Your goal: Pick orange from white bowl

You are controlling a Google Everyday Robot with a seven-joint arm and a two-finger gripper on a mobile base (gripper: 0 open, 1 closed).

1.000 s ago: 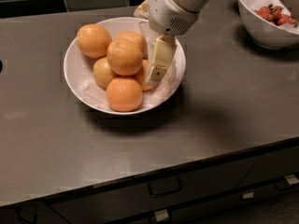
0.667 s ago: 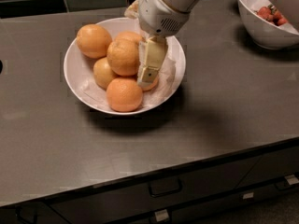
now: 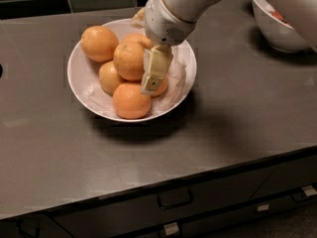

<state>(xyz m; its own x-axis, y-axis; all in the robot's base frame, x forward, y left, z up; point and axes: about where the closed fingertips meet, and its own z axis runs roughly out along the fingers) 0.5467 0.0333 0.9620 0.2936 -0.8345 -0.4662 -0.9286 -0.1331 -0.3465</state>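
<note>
The cream plastic gripper (image 3: 154,78) is being held mid-frame, just beside the round yellow-orange fruit (image 3: 128,61) in the shallow glossy white bowl (image 3: 79,81). Its grip is open. The neighbouring oranges (image 3: 131,100) are being crowded, so one might get shoved out.

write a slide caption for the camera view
Over a grey countertop, the cream two-finger gripper hangs in the wide, glossy white bowl, beside a round yellow-orange fruit.

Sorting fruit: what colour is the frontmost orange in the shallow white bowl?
The frontmost orange is deep reddish-orange, camera view; the gripper hangs beside it.
</note>
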